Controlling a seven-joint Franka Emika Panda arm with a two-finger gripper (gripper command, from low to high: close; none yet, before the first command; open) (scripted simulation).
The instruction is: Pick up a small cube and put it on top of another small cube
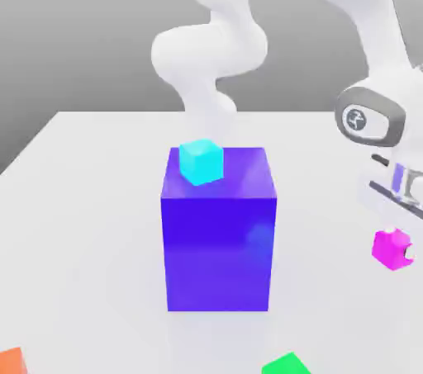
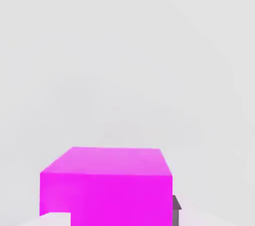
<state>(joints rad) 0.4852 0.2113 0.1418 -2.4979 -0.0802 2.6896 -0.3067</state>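
The small magenta cube hangs at the exterior view's right, well to the right of the big blue-violet block. My gripper reaches down from the white hand and is shut on it. In the hand view the magenta cube sits between my fingers, with a dark pad against one side and a white fingertip at the other. A cyan small cube rests on top of the blue-violet block, left of the middle.
A green small cube lies at the front edge of the exterior view, right of centre. An orange-red cube sits at the front left corner. The white table spreads around the block, and the arm's base rises behind it.
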